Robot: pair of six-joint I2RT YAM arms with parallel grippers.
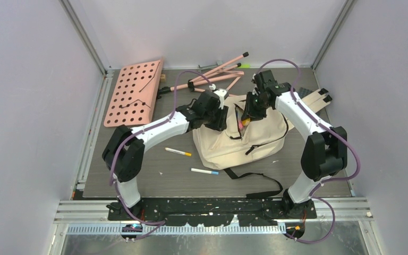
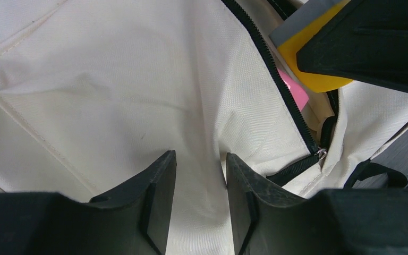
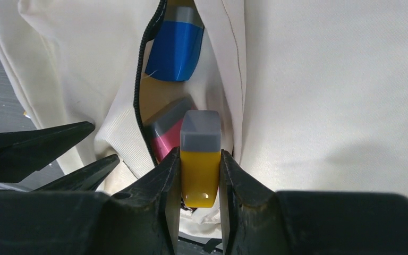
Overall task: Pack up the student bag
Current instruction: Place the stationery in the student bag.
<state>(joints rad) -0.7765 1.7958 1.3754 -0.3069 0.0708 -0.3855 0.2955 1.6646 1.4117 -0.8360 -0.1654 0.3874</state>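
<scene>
The cream student bag (image 1: 239, 143) lies in the middle of the table with its black zipper (image 2: 276, 79) open. My left gripper (image 1: 220, 119) is closing on a fold of the bag's cloth (image 2: 201, 159) beside the opening. My right gripper (image 1: 246, 118) is shut on a yellow marker with a grey cap (image 3: 200, 170) and holds it over the open slot; the marker also shows in the left wrist view (image 2: 308, 64). Inside the bag (image 3: 324, 79) lie a blue marker (image 3: 175, 50) and a pink marker (image 3: 164, 135).
Two pens lie on the table left of and in front of the bag, one yellow-tipped (image 1: 178, 152) and one blue-tipped (image 1: 204, 171). A pink pegboard (image 1: 134, 91) and pink folding legs (image 1: 220, 71) lie at the back. Black straps (image 1: 255, 183) trail toward the front.
</scene>
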